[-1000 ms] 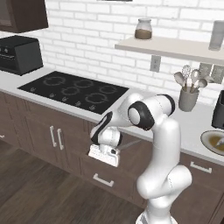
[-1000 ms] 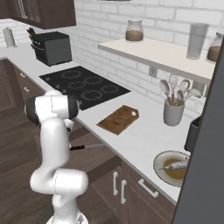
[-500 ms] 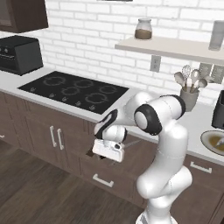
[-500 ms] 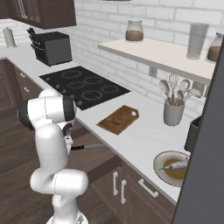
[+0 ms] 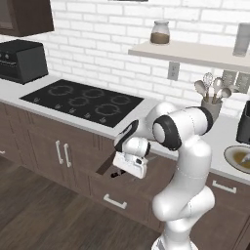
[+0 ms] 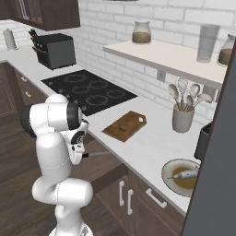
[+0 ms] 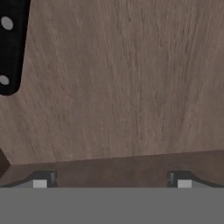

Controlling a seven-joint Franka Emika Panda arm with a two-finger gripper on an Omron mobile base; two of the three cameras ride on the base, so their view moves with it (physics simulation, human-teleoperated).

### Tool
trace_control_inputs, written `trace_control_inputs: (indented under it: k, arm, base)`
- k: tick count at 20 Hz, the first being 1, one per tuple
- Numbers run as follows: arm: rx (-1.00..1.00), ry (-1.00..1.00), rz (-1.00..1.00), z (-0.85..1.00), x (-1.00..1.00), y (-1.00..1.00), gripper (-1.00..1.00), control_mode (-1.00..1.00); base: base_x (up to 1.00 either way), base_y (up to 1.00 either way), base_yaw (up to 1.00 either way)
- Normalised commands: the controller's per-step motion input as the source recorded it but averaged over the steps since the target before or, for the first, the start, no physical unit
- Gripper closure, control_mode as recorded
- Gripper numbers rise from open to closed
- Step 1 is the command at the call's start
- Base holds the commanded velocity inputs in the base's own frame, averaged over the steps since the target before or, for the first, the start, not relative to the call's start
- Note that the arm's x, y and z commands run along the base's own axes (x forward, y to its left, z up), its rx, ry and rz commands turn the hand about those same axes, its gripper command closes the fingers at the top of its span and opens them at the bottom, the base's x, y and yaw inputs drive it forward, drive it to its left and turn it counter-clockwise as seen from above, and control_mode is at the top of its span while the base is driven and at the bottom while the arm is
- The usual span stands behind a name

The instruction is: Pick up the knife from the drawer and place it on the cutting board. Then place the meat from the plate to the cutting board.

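The drawer (image 5: 105, 189) is pulled open under the counter. The knife (image 6: 99, 153) lies in it, and its black handle (image 7: 11, 43) with pale rivets sits at the hand view's upper left. My gripper (image 5: 124, 173) hangs low over the drawer's wooden floor (image 7: 131, 87), beside the handle and not touching it. Its jaws are open with nothing between the fingertips (image 7: 41, 181). The cutting board (image 6: 125, 126) lies on the counter right of the hob. The plate (image 6: 165, 177) further right holds the pale meat (image 6: 184, 174).
A black hob (image 5: 83, 100) lies left of the drawer. A utensil crock (image 6: 183, 117) stands behind the cutting board, under a wall shelf (image 6: 161, 55). A dark toaster oven (image 5: 22, 59) sits at the far left. Closed cabinet doors (image 5: 61, 154) flank the drawer.
My hand has shifted slightly to the right over the open drawer and the elbow has swung out a little. The jaws stay open. The knife has not moved.
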Motion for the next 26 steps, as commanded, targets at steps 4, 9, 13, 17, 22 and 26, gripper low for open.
trace_control_inputs:
  k: [4,9,13,17,22,26]
  arm:
    - [0.00,-0.05,-0.16,0.01,0.41,0.00,-1.00,-1.00]
    - [0.00,-0.02,-0.13,0.00,0.43,0.00,-1.00,-1.00]
    - [-0.07,0.00,-0.04,-0.08,0.33,0.00,-1.00,-1.00]
    - [-0.11,0.00,0.00,-0.13,0.21,0.00,-1.00,-1.00]
    - [-0.06,0.00,-0.01,-0.14,0.25,0.00,-1.00,-1.00]
    - [0.00,0.00,-0.04,-0.21,0.16,0.00,-1.00,-1.00]
  base:
    - [0.00,0.00,0.00]
    - [0.00,0.00,0.00]
    - [0.00,0.00,0.00]
    - [0.00,0.00,0.00]
    - [0.00,0.00,0.00]
    - [0.00,0.00,0.00]
